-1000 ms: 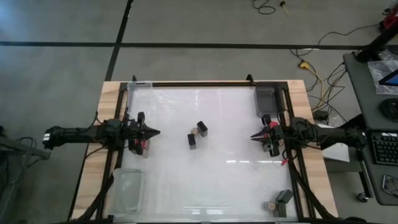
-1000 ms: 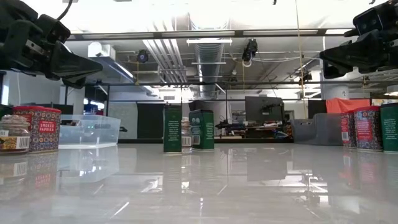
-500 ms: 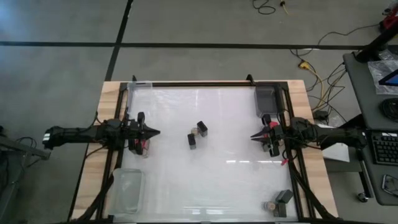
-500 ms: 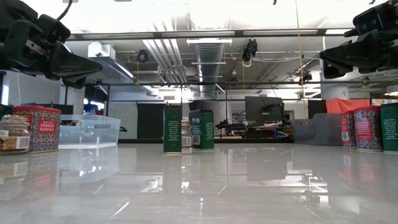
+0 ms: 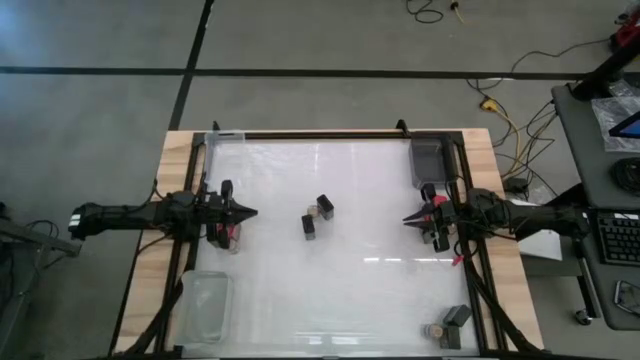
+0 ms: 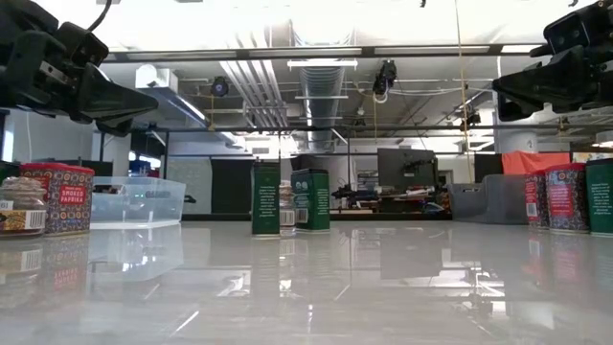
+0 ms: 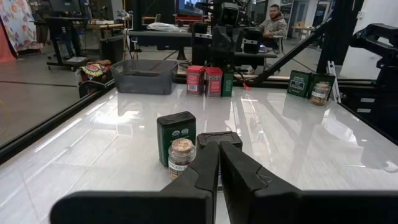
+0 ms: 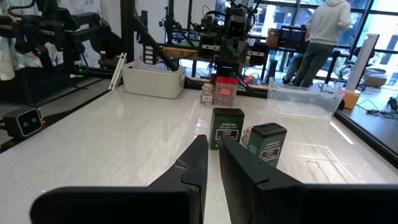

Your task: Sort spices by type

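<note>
Mid-table stand two dark green tins with a tan-topped jar between them. A red tin and a jar stand under my left arm. Two red tins and a green one stand under my right arm. Two more dark tins and a jar sit at the near right corner. My left gripper and my right gripper hover level above the table's left and right sides, both shut and holding nothing.
A grey tray stands at the far right corner, a pale beige tray at the near left, and a clear tray at the far left. Bare white tabletop lies between the groups. People show in the room beyond.
</note>
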Tool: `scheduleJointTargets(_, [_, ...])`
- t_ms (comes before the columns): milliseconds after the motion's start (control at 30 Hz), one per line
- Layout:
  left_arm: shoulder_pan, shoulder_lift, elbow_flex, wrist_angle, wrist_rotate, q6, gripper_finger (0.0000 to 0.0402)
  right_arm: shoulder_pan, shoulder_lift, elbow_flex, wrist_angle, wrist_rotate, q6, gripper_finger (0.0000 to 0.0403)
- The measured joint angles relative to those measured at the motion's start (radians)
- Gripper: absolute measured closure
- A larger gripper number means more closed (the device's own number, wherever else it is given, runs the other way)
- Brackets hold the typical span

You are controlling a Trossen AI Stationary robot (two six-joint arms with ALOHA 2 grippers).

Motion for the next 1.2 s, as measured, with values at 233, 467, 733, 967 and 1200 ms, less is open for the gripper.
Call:
scheduleJointTargets(233, [0.000,0.000,0.000,0.000,0.000,0.000,0.0401,0.000,0.000,0.000,0.000,0.000,0.000,0.0369])
scheduleJointTargets(467, [0.000,0.000,0.000,0.000,0.000,0.000,0.0401,0.000,0.000,0.000,0.000,0.000,0.000,0.0369])
scheduleJointTargets(733, [0.000,0.000,0.000,0.000,0.000,0.000,0.0401,0.000,0.000,0.000,0.000,0.000,0.000,0.0369])
scheduleJointTargets(967, [0.000,0.000,0.000,0.000,0.000,0.000,0.0401,0.000,0.000,0.000,0.000,0.000,0.000,0.0369])
scheduleJointTargets(1200, [0.000,0.000,0.000,0.000,0.000,0.000,0.0401,0.000,0.000,0.000,0.082,-0.008,0.087,0.0369])
